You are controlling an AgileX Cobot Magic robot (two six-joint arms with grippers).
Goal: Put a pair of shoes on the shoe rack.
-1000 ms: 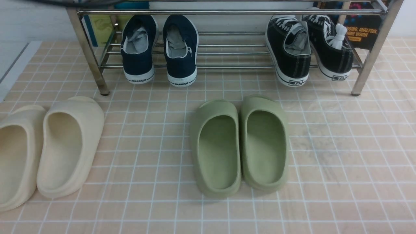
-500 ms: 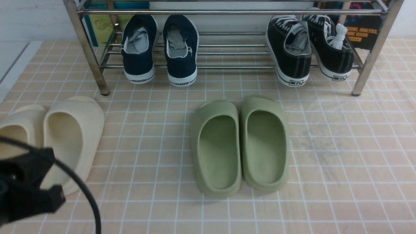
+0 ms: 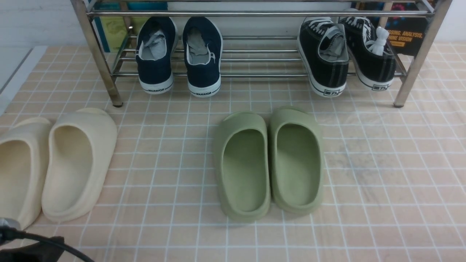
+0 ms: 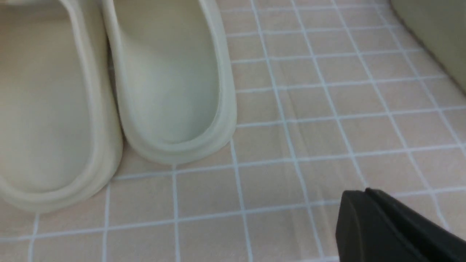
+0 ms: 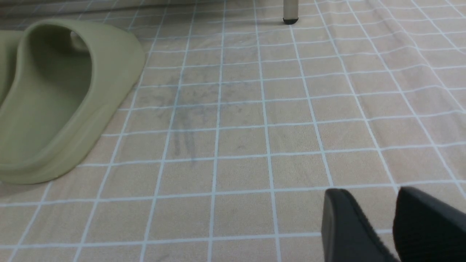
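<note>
The two navy-blue slip-on shoes (image 3: 156, 54) (image 3: 202, 56) stand side by side, heels toward me, on the lower shelf of the steel shoe rack (image 3: 98, 58) at its left end. Both grippers are far from them. My left gripper (image 4: 364, 191) is shut and empty, low over the tiled mat beside the cream slippers (image 4: 171, 72). Only a black part of the left arm with its cable (image 3: 36, 249) shows in the front view's bottom left corner. My right gripper (image 5: 367, 193) is slightly open and empty above the mat, to the right of a green slipper (image 5: 62, 94).
Two black lace-up sneakers (image 3: 324, 54) sit at the rack's right end. A pair of green foam slippers (image 3: 242, 165) lies mid-mat, and a pair of cream slippers (image 3: 78, 160) at the left. A rack foot (image 5: 290, 11) shows in the right wrist view.
The left arm came into the front view at the lower left, then dropped almost out of the bottom corner. The shoes and slippers have not moved.
</note>
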